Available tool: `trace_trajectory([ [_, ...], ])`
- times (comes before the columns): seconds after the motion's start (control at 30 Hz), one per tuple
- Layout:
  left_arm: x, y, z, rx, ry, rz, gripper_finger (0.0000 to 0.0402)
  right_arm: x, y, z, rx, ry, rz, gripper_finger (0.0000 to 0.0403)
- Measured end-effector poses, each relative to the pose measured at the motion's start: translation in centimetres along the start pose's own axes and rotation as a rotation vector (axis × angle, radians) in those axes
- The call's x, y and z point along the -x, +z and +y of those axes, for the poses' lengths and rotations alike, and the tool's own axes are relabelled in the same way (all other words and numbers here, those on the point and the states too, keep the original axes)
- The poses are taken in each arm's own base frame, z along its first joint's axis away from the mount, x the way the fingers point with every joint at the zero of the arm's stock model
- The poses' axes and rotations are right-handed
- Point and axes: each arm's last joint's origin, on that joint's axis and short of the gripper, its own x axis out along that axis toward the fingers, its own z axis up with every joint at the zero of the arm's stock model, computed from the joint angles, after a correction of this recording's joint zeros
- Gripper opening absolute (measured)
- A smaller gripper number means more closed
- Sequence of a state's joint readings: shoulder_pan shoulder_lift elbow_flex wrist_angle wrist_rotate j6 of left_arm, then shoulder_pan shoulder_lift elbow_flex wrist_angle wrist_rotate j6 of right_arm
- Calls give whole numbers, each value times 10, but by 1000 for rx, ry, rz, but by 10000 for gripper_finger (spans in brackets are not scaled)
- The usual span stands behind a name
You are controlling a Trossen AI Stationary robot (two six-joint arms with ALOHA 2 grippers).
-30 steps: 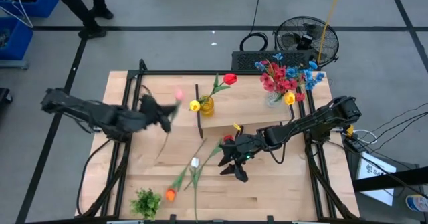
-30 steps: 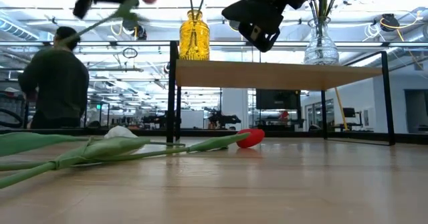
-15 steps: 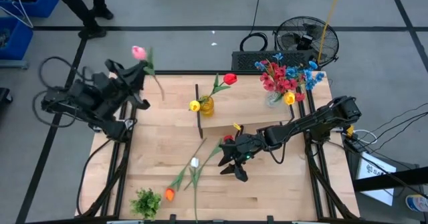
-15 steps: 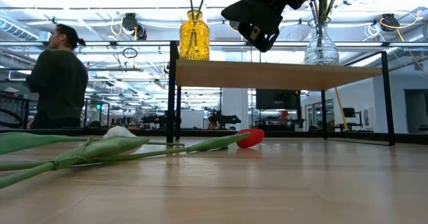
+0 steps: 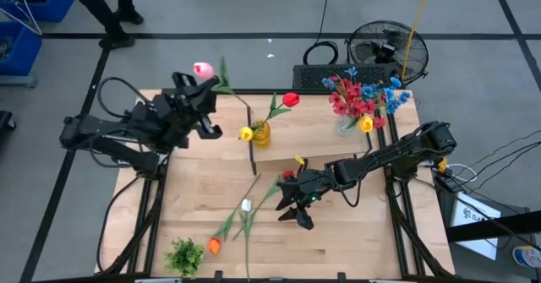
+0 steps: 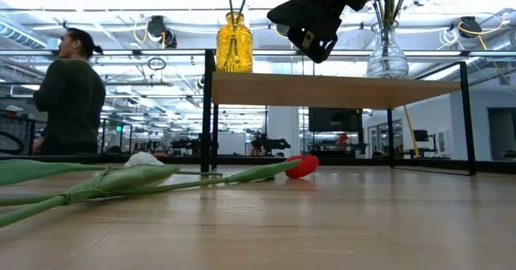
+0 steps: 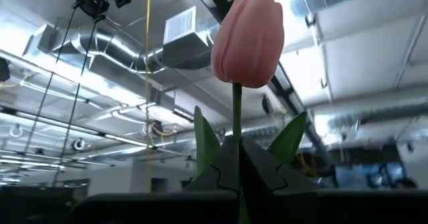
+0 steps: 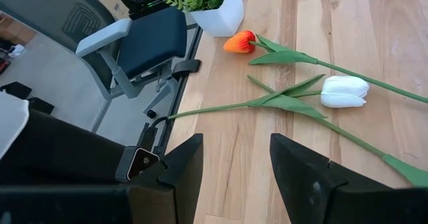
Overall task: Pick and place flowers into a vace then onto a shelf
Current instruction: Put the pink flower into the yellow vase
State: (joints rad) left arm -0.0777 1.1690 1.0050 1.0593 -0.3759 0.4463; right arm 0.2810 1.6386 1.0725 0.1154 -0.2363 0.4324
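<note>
Grey floor surrounds the light-wood table (image 5: pixel 338 241), and in the low view a person (image 6: pixel 71 93) stands in the room behind it. Seen from above with the table's middle as the dial, the left gripper (image 5: pixel 201 97) sits at about 10 o'clock, raised over the far-left corner, clenched on the stem of a pink tulip (image 5: pixel 203 69); the left wrist view shows that bloom upright against the ceiling, its stem pinched between the dark fingers (image 7: pixel 257 174). At 7 o'clock a small leafy plant (image 5: pixel 184 254) stands near the front edge. Just right of it lie an orange tulip (image 5: pixel 215 247) and a white tulip (image 5: pixel 246 205), flat on the wood, the white one's green stem crossing that of a red tulip. At 12 o'clock the shelf (image 5: pixel 296 152) carries a yellow vase (image 5: pixel 261 133) holding a yellow and a red tulip. At about 5 o'clock the right gripper (image 5: pixel 292 207) hovers above the table beside the stems, its fingers spread and holding nothing. At 2 o'clock a clear vase (image 5: pixel 347 124) holds red and blue flowers.
</note>
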Motion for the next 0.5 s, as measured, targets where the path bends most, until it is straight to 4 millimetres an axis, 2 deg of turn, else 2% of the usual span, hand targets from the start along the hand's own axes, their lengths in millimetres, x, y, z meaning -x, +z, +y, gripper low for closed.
trace_trajectory([
  [0.13, -2, -3, 1, 98, 14, -24, 2, 0, 0, 1, 1, 3, 2, 164],
  [0.5, -2, -18, -5, 162, 45, 76, 2, 0, 0, 1, 8, 5, 3, 164],
])
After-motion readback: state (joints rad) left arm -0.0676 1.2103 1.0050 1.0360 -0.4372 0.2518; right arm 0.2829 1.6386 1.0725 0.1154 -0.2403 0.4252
